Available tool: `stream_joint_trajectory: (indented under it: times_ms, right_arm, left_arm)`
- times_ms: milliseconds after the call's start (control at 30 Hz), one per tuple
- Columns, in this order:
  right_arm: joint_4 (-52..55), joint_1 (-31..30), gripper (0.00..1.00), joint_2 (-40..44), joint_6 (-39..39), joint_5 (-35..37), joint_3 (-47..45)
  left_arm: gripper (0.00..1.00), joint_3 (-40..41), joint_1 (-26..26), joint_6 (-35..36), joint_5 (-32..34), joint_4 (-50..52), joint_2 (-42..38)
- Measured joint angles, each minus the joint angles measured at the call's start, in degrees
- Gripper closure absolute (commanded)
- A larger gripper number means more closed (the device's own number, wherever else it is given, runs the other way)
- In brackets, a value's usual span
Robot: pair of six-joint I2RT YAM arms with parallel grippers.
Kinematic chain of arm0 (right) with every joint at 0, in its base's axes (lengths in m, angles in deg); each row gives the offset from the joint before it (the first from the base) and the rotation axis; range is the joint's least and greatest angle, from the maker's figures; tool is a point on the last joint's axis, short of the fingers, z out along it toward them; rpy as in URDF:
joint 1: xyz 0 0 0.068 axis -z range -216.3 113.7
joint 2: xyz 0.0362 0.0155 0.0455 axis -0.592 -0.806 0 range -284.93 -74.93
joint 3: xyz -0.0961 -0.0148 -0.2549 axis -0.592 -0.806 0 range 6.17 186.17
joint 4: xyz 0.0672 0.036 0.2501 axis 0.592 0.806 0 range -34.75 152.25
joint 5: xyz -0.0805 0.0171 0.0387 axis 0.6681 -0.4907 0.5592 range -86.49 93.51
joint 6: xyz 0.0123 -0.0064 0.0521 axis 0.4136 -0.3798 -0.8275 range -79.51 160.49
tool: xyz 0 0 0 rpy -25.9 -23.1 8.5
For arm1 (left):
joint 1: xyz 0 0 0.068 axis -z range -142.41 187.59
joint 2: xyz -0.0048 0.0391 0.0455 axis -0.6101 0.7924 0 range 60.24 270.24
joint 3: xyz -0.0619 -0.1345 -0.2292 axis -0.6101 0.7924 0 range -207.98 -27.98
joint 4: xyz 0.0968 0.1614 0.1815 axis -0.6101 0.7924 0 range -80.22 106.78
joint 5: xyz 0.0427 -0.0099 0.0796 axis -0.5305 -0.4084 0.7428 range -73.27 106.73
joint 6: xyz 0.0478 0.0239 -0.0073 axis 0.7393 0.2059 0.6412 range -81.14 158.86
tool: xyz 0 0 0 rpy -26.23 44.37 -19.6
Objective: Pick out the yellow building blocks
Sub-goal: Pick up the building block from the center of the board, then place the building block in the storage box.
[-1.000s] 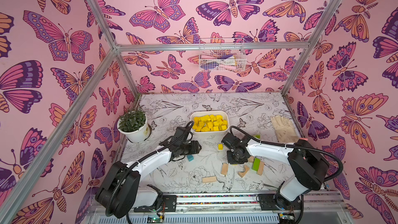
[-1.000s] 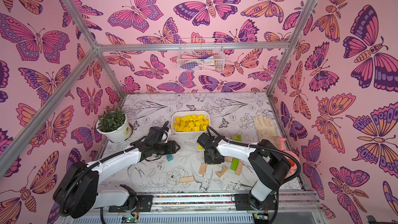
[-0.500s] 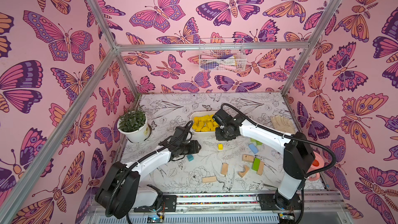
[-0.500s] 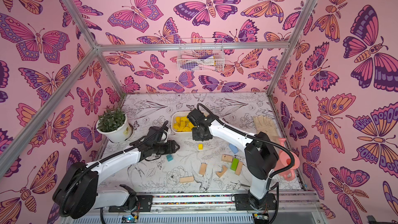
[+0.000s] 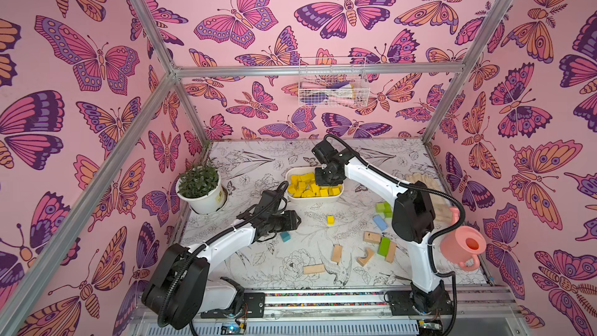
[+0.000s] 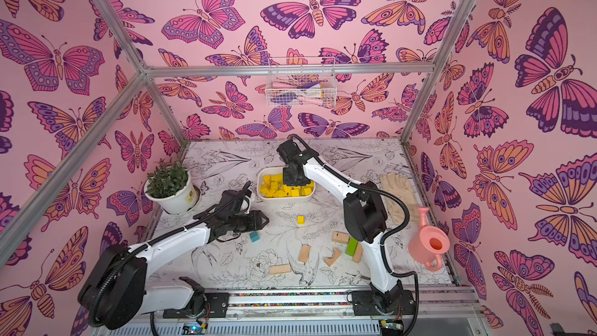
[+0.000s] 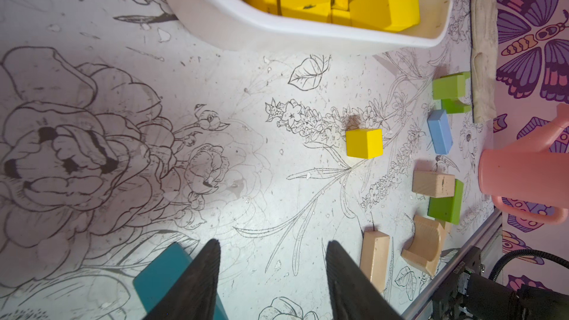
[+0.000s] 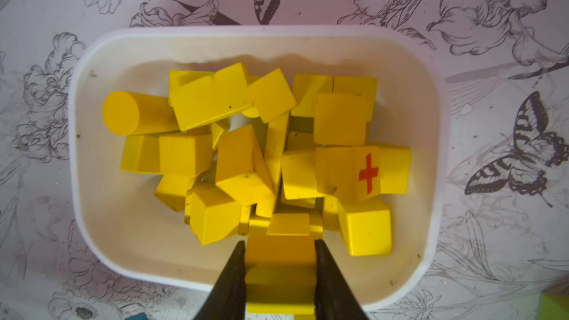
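The right gripper [image 8: 279, 243] clamps a yellow block [image 8: 280, 284] over the white tub [image 8: 75, 155]; releasing low and central should stop it bouncing out. The left gripper [image 7: 272, 243] hangs open, one yellow cube [image 7: 364, 143] loose nearby.

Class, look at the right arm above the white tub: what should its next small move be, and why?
Probably open the right tool and drop its yellow block: the block is pinched between the fingers directly above the white tub, which already holds yellow blocks.
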Motion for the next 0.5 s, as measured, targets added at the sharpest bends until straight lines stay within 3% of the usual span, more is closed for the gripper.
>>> stream_joint_trajectory:
  times_ms: [200,500]
  right_arm:
    - [0.81,1.75,0.50,-3.89,0.87,-0.72,3.69]
    - [0.90,1.81,0.47,-4.46,1.73,-2.05,3.69]
  left_arm:
    - [0.44,0.00,-0.02,0.00,-0.15,-0.33,-0.11]
    - [0.44,0.00,-0.04,0.00,-0.68,-0.35,-0.11]
